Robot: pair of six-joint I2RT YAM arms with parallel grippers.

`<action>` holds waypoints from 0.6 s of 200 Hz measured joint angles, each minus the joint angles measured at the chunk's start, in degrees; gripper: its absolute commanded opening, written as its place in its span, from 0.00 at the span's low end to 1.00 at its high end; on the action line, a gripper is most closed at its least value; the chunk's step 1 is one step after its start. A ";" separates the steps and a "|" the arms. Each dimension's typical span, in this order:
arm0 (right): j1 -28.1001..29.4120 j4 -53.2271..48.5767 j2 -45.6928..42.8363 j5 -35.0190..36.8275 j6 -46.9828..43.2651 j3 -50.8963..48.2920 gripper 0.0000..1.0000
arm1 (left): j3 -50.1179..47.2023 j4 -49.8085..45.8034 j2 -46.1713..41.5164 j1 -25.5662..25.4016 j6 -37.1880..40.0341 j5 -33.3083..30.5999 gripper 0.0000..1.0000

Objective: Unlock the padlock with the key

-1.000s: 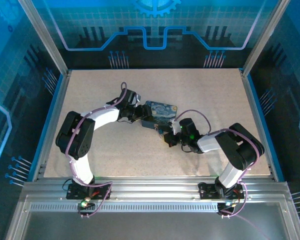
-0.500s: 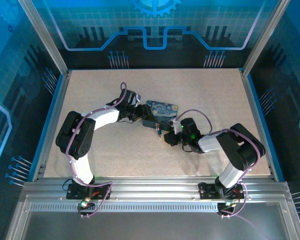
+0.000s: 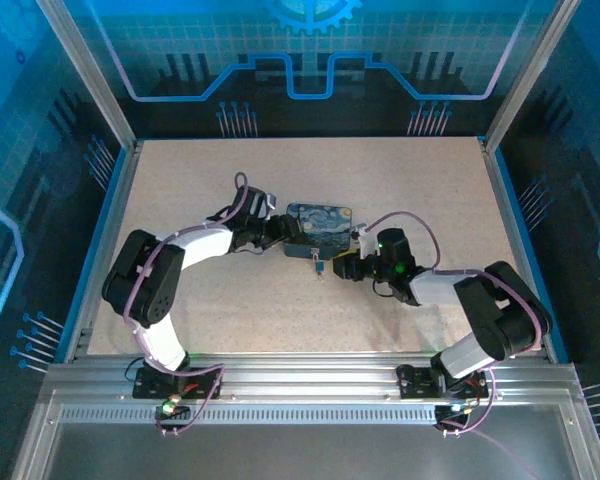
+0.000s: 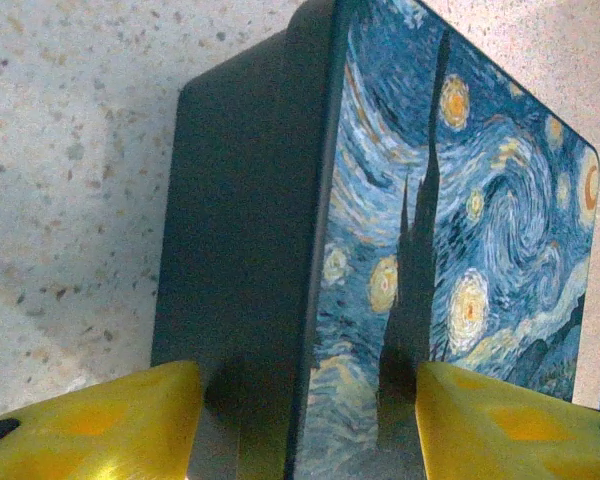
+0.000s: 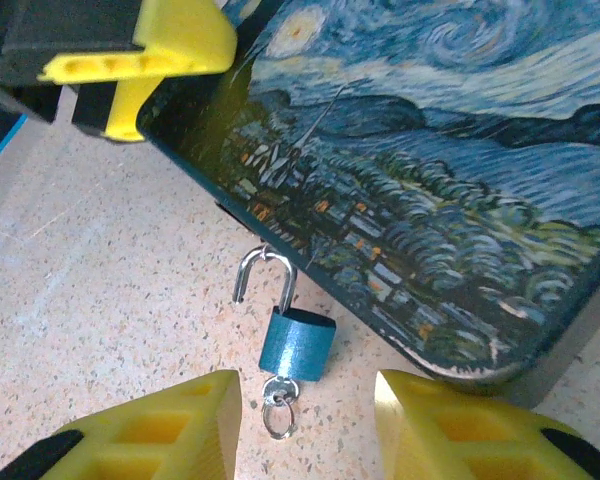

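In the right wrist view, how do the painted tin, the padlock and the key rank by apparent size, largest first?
1. painted tin, by far the largest
2. padlock
3. key, smallest; only part of it shows below the padlock

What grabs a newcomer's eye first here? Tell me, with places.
The starry-night tin at mid-table, its swirling blue-and-yellow lid straddled by the left gripper. Next, the small blue padlock at the tin's near edge, shackle open, key in its base, just ahead of the open right gripper.
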 measured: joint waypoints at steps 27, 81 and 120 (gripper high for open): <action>-1.22 -0.04 0.31 -1.84 -0.02 1.18 0.43 | -2.54 0.70 -1.95 0.00 -0.37 0.00 0.59; -2.78 0.59 3.69 -4.98 -0.22 5.86 0.46 | -7.58 1.38 -6.34 -0.46 -2.19 -0.50 0.59; -3.17 0.92 4.07 -6.40 -0.22 5.97 0.53 | -8.52 1.66 -7.15 -0.92 -3.26 -1.09 0.59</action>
